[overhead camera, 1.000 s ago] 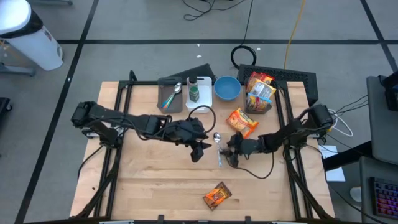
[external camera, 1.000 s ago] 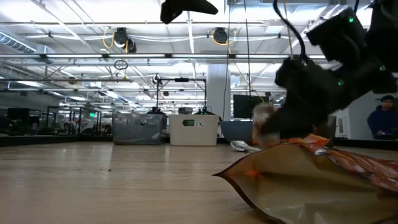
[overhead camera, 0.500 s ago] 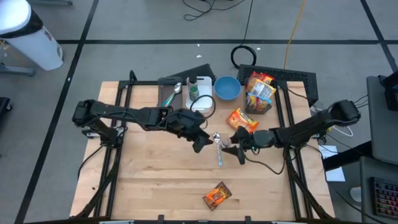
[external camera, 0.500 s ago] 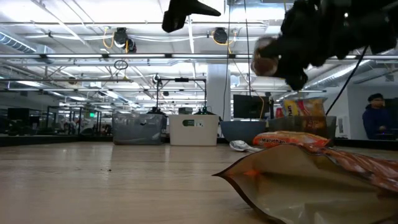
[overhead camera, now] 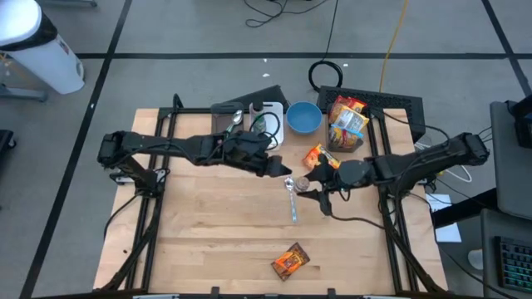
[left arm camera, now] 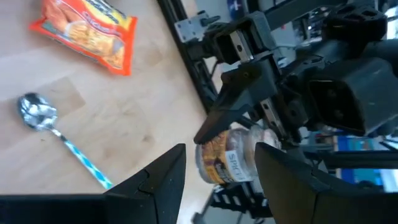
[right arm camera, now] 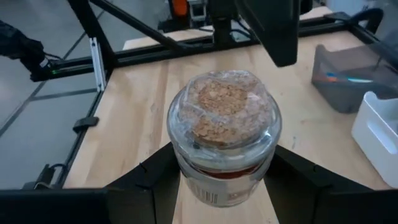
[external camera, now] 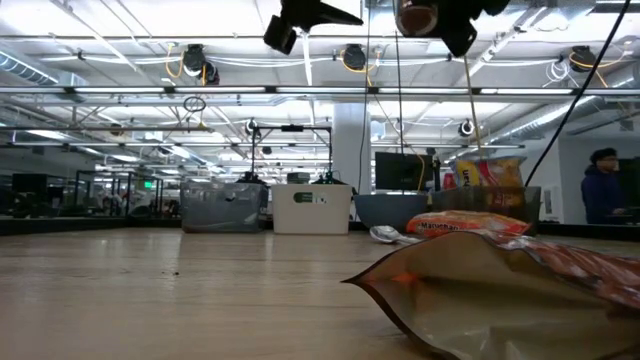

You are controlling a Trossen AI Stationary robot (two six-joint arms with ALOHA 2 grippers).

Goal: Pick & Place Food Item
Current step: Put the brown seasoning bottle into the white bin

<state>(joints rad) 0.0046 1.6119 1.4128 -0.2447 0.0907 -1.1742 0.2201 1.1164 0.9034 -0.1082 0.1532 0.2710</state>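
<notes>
Above the spoon (overhead camera: 290,193), my right gripper (overhead camera: 305,184) clamps the jar (right arm camera: 224,134), upright, lid facing up; left gripper (overhead camera: 278,166) gapes empty.

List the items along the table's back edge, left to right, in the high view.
Grey tray → white container → blue bowl → snack packets.

item: clear jar (right arm camera: 224,140) of brown crumbly food, labelled | state: held between right end effector (overhead camera: 309,184) fingers, lifted off counter | place: centre-right, above spoon's right
</notes>
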